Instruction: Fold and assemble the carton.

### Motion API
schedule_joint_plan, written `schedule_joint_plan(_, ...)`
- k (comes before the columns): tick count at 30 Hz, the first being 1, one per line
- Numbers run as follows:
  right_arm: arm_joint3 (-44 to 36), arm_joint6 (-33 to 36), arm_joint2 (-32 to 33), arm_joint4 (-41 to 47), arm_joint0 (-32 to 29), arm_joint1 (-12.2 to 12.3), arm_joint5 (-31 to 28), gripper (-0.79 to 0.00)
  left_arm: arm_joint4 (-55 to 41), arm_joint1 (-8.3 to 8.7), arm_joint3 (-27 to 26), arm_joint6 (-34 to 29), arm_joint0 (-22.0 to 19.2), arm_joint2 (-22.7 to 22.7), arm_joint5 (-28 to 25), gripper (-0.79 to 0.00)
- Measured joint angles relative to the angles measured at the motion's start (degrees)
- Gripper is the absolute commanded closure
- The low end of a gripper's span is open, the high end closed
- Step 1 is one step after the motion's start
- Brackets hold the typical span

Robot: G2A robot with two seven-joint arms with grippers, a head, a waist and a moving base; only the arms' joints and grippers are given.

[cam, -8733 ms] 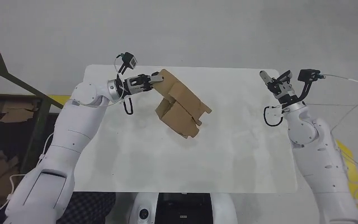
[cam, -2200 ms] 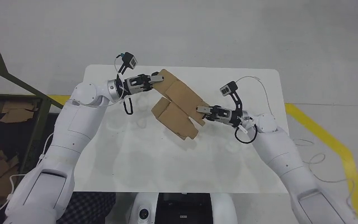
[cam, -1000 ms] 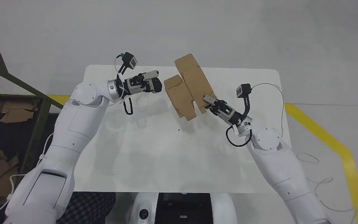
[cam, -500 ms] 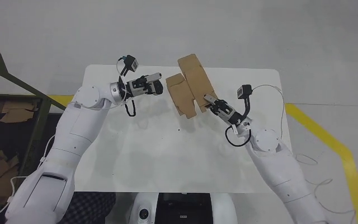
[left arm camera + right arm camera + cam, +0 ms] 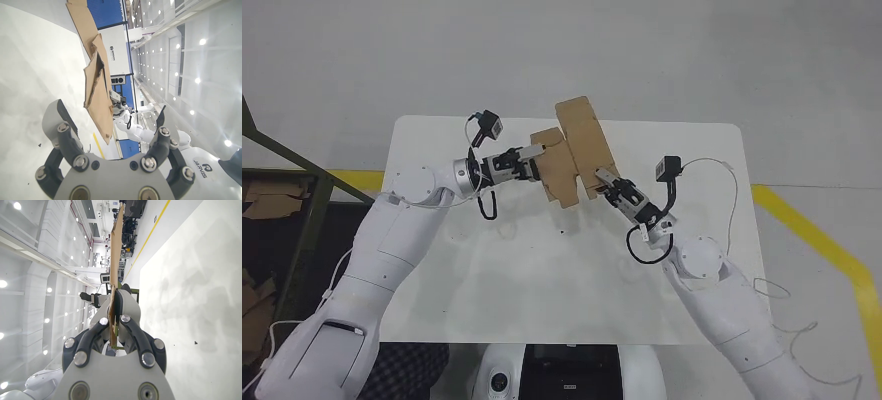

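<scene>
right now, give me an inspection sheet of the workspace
surface: white table, faintly smudged
job's things: brown carton, partly folded, not yet assembled, held up over the table's far side
clutter: one small dark speck on the table
grippers: right gripper clamped on a carton edge; left gripper open, facing the carton, not gripping
cables: thin white cable looping from the right wrist camera; black loop by the left wrist
surroundings: yellow floor line; cardboard scraps beside the table
</scene>
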Motion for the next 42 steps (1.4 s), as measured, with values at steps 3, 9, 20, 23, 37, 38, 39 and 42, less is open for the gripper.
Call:
schedule_joint_plan(3, 0.34, -0.69, -0.23, 0.74, 0.11, -0.34, -0.3, 0.0, 0.57, -0.1, -0.48, 0.49, 0.26, 0.16, 0.05, -0.785)
schedule_joint_plan(9, 0.74, -2.24, -0.64, 1.11, 0.14, -0.97, -1.47, 0.0, 1.37, -0.3, -1.07, 1.36, 0.44, 0.35, 1.01, -0.76)
schedule_joint_plan(20, 0.86, -3.75, -1.84, 0.45, 0.28, -2.05, -1.89, 0.0, 2.27, -0.54, -1.19, 2.15, 0.69, 0.28, 3.05, -0.237)
schedule_joint_plan(23, 0.69, -4.11, -2.01, 0.05, 0.06, -2.27, -2.07, 0.0, 2.37, -0.68, -1.19, 2.42, 0.72, 0.46, 3.29, -0.194)
schedule_joint_plan(37, -0.89, -3.56, -0.07, -1.54, -2.46, -2.53, -4.59, -0.785, 1.6, -0.85, 0.24, 1.56, 0.13, -0.8, 4.06, 0.0)
schedule_joint_plan(38, -1.05, -2.92, 0.44, -1.75, -2.79, -2.4, -4.61, -0.785, 1.29, -0.82, 0.5, 1.19, 0.03, -1.07, 4.09, 0.0)
schedule_joint_plan(39, -1.2, -2.0, 1.17, -2.02, -3.19, -2.21, -4.55, -0.785, 0.83, -0.77, 0.84, 0.48, -0.12, -1.42, 4.1, 0.0)
schedule_joint_plan(42, -1.2, 1.18, 3.06, -2.02, -3.76, -1.72, -4.36, -0.785, -1.13, -0.67, 1.79, -2.57, -0.57, -2.22, 3.9, 0.0)
